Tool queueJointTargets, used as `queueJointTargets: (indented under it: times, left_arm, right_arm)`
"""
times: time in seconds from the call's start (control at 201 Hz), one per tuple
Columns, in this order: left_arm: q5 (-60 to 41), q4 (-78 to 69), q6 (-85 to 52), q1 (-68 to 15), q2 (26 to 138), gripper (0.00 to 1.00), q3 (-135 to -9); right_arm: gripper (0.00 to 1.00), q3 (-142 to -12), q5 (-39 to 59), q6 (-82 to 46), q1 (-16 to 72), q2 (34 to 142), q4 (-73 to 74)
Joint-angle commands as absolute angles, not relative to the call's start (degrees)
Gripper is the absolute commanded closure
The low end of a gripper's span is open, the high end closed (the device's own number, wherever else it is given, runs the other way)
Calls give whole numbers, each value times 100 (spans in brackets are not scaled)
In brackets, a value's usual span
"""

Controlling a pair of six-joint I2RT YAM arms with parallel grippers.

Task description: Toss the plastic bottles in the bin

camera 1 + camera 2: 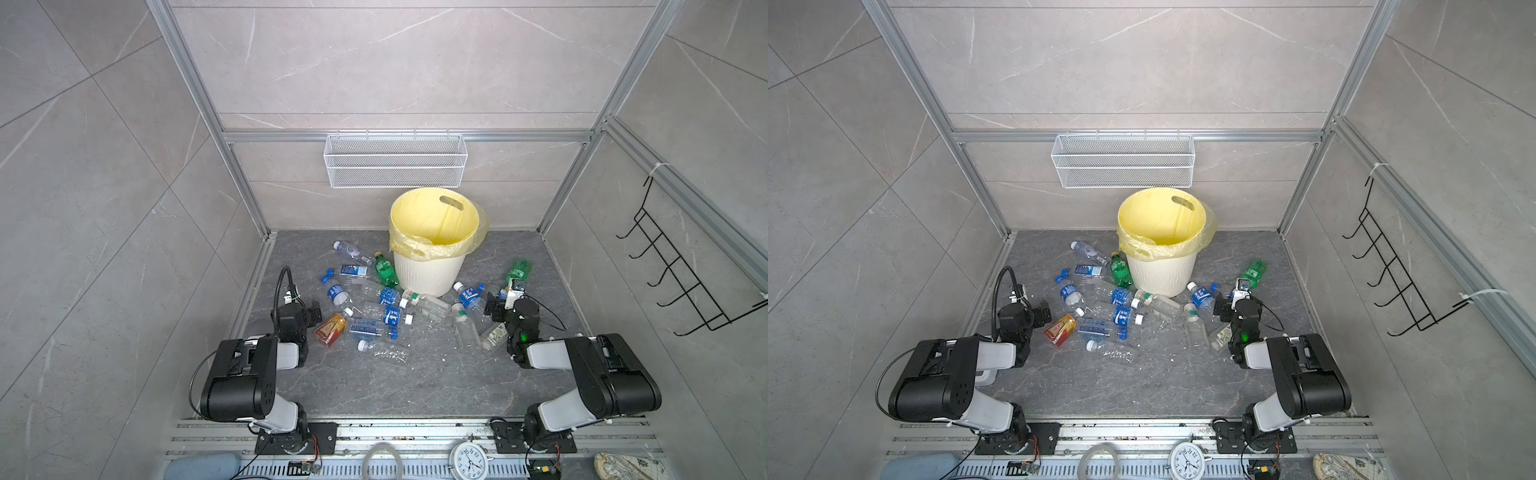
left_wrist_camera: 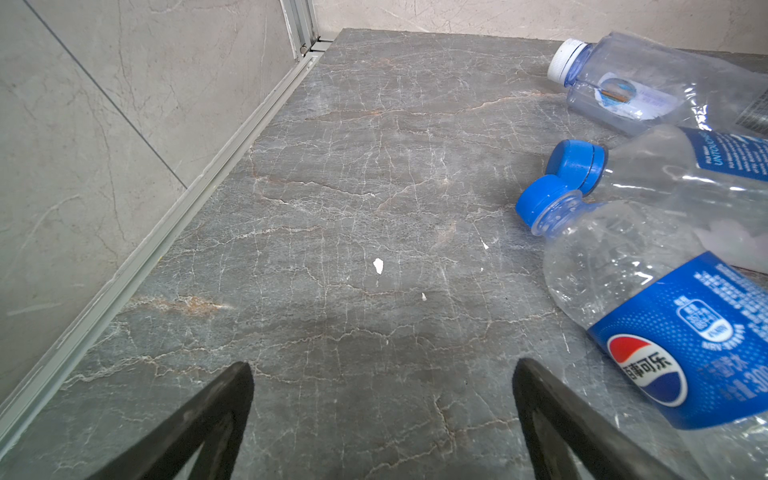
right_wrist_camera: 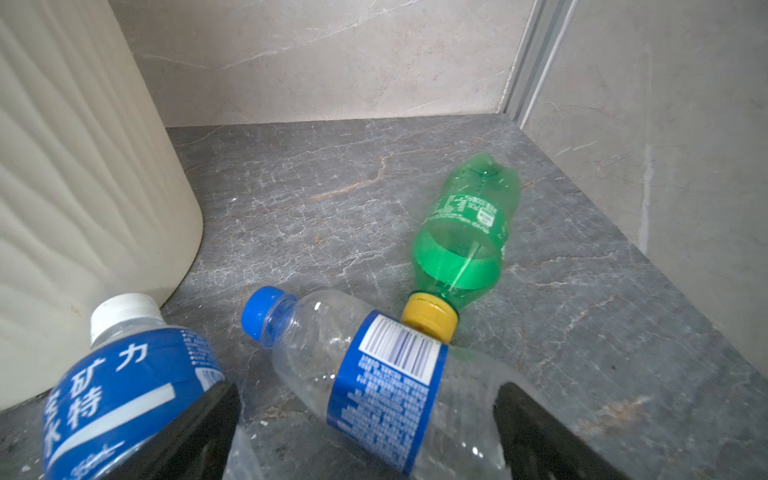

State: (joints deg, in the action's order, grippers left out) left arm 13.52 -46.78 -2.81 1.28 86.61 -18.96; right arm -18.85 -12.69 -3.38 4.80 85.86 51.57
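Note:
The bin (image 1: 428,270) (image 1: 1160,276), cream and ribbed with a yellow liner, stands at the back of the floor. Several plastic bottles lie scattered before it in both top views, among them an amber one (image 1: 330,328) and a green one (image 1: 385,270). My left gripper (image 2: 382,374) (image 1: 313,311) is open over bare floor, beside a blue-labelled clear bottle (image 2: 665,324). My right gripper (image 3: 368,395) (image 1: 494,305) is open, its fingers either side of a clear blue-capped bottle (image 3: 386,374) lying on the floor. A second green bottle (image 3: 465,232) lies just beyond it, and the bin wall (image 3: 83,187) is close by.
A white wire basket (image 1: 395,160) hangs on the back wall above the bin. A black hook rack (image 1: 681,270) sticks out from the right wall. Aluminium rails edge the floor. A clock (image 1: 469,459) lies on the front rail between the arm bases.

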Motion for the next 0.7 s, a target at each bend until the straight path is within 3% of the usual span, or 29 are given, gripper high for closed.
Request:
queueJointTargets:
  times: [0.0, 0.09, 0.194, 0.348, 0.428, 0.538, 0.692]
  left_arm:
    - [1443, -5025, -330, 149, 8574, 0, -1968]
    - [1538, -4104, -333, 132, 8122, 0, -2253]
    - [2631, -2431, -731, 131, 7546, 0, -2937]
    - [2935, -790, -1405, 127, 7022, 0, -3565]
    - [2778, 241, -2049, 122, 6965, 0, -4070]
    - [2454, 1295, -2706, 100, 6940, 0, -4561]
    - [2196, 2422, -3575, 93, 6633, 0, -4890]
  right_arm:
    - [1, -1906, -1779, -524, 455, 8006, 4803]
    - [0, -1890, -1999, -580, 466, 7772, 4657]
    - [1, -1937, -2351, -718, 492, 7512, 4295]
    - [1, -2231, -2543, -1147, 500, 6950, 3147]
    - [1, -2662, -3218, -2033, 500, 6791, 2029]
    - [0, -3909, -3811, -3106, 502, 6977, -562]
    - [0, -4139, -3053, -2934, 518, 6923, -834]
